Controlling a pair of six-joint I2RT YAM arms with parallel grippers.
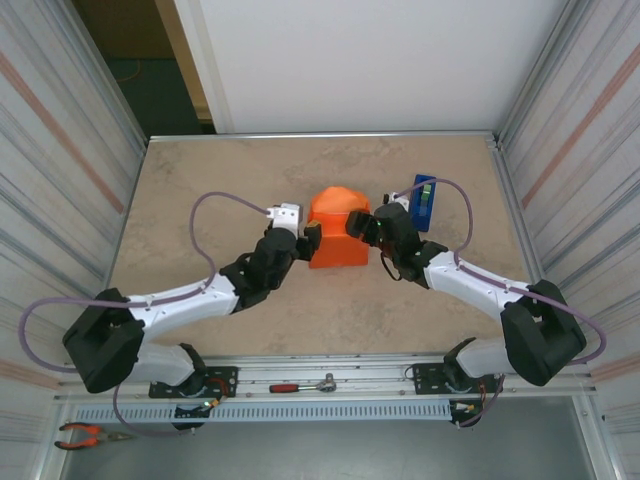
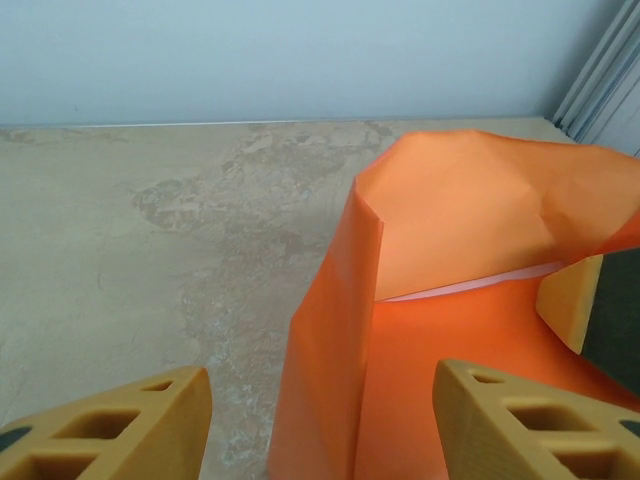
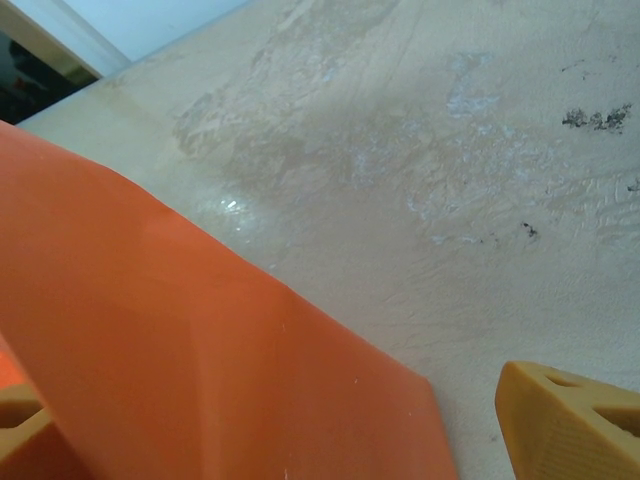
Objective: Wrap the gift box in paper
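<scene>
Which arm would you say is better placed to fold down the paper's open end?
Likely the left: the left gripper faces the open end of the paper, jaws apart, with the loose flap straight ahead. The right gripper straddles a smooth, closed side.

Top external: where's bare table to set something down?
Free on the beige table: the far-left corner, between left wall and far edge; the near strip between both forearms, before the orange paper bundle. Crowded: centre, where left gripper and right gripper flank it, blue tape dispenser alongside.
</scene>
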